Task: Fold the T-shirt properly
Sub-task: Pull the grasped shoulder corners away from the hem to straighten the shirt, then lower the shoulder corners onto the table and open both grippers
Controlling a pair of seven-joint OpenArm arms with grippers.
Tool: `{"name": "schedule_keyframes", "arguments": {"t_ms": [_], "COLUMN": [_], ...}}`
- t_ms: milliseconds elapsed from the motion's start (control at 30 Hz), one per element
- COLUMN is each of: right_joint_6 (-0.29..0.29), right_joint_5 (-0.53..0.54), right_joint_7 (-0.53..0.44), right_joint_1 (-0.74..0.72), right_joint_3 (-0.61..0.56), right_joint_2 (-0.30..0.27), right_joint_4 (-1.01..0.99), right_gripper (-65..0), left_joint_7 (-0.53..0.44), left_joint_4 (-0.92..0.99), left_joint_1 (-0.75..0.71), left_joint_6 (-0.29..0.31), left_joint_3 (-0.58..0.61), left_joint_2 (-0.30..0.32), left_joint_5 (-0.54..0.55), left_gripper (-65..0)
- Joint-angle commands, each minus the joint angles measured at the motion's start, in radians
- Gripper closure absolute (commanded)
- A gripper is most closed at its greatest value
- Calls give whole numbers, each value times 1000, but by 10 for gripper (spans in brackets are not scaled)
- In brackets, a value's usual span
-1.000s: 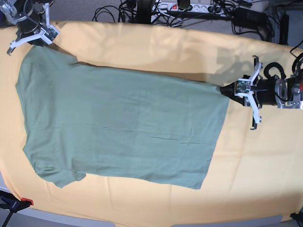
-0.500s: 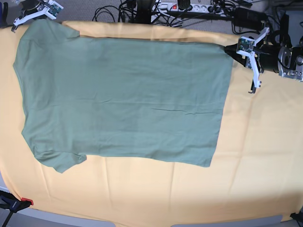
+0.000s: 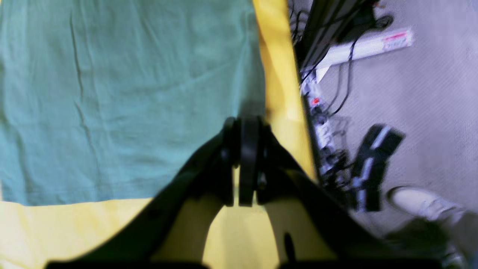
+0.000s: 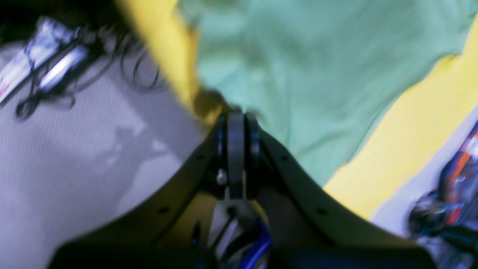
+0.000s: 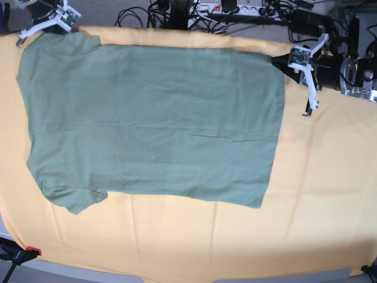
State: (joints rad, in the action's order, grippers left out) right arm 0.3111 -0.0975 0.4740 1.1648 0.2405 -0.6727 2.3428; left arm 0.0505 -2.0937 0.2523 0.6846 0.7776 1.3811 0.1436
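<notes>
The sage-green T-shirt point(image 5: 153, 118) is held up by its far edge over the yellow table cloth point(image 5: 318, 194), sleeves at the left and hem at the right. My left gripper point(image 5: 280, 61) is at the far right corner of the hem, shut on that corner of the fabric. In the left wrist view the left gripper point(image 3: 244, 127) has its jaws pressed together at the edge of the T-shirt point(image 3: 112, 93). My right gripper point(image 5: 70, 29) is at the far left sleeve, shut on a bunched bit of cloth. The right wrist view shows the right gripper point(image 4: 235, 121) at the edge of the T-shirt point(image 4: 317, 74).
Both grippers sit close to the table's far edge. Beyond that edge are cables and a white power strip point(image 5: 235, 9) on the grey floor. An orange-tipped clamp point(image 5: 23, 252) holds the cloth at the near left corner.
Both grippers have carried the shirt's far edge towards the back of the table, so the shirt now hangs further back. In the last half second they have kept moving.
</notes>
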Motion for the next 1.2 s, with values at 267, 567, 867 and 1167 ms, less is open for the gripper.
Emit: {"name": "schedule_keyframes", "arguments": {"t_ms": [267,567,867,1167], "right_joint_6": [37,47,61,-62], "right_joint_5": [110,178,258,285], "right_joint_7": [-106,-160,-161,-161], "right_joint_1": [-217,-442,-590,-617], "right_joint_3": [8,8,8,8], "right_joint_2": [-9,-9,-9,-9], "right_joint_4": [-42,-297,-369,-370], "right_gripper": [0,0,0,0], "left_joint_7": [106,115,115,115], "left_joint_4": [35,175,212,212], "left_joint_1": [14,83,161,158], "left_joint_6": [-286,-330,-439,-438], "left_joint_3": [-13,-13,-13,-13], "left_joint_2": [-95,-172,-193,-193], "left_joint_5": [-42,-42,-42,-38], "left_gripper": [0,0,0,0]}}
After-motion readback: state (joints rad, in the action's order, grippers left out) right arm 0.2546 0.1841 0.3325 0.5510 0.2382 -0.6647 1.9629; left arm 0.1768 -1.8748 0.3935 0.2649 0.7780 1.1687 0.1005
